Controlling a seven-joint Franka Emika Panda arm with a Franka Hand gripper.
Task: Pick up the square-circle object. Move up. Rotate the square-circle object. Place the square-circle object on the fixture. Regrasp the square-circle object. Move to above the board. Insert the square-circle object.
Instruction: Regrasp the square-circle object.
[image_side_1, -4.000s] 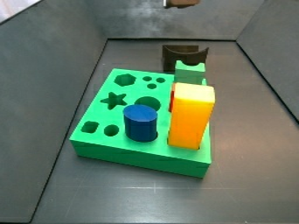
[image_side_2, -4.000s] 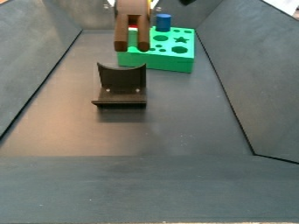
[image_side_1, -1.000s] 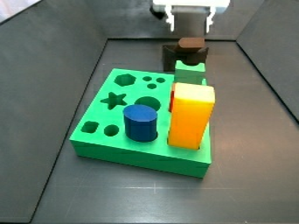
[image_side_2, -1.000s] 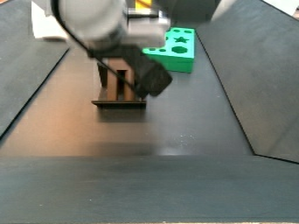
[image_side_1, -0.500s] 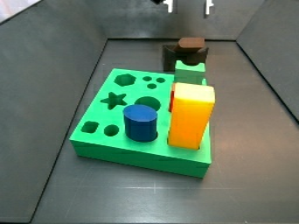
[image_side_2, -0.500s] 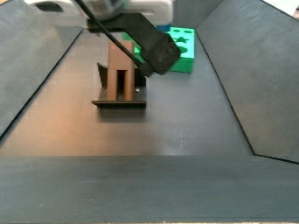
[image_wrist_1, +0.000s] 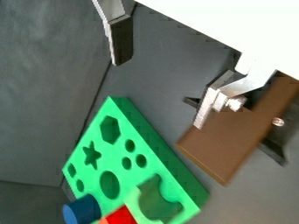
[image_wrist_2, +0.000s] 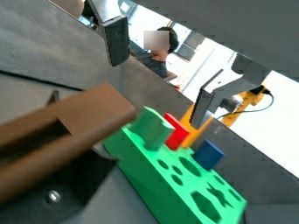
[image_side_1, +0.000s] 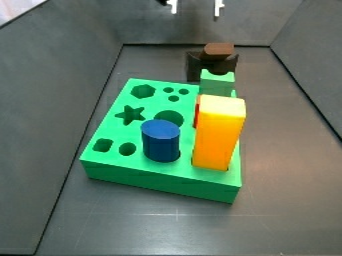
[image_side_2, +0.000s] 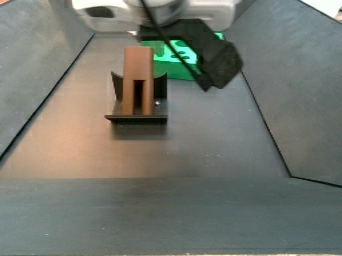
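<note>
The brown peg is lying in the notch of the dark stand, and nothing is holding it. In a side view its square end pokes up just behind the green board, at about 12 o'clock from the board. So the picking up, lifting, turning and putting down on the stand look done. The gripper is high up near the top edge of a side view, well above the peg, and only its two finger tips show there. In both wrist views the two silver fingers stand wide apart with only air between them, and the peg lies below, not touched. What is left, I think, is to come down and grab the peg again, carry it over the board, and push it into its hole. The board already has a blue round block and a tall orange block standing in it. Which hole the peg fits I cannot tell for sure.
</note>
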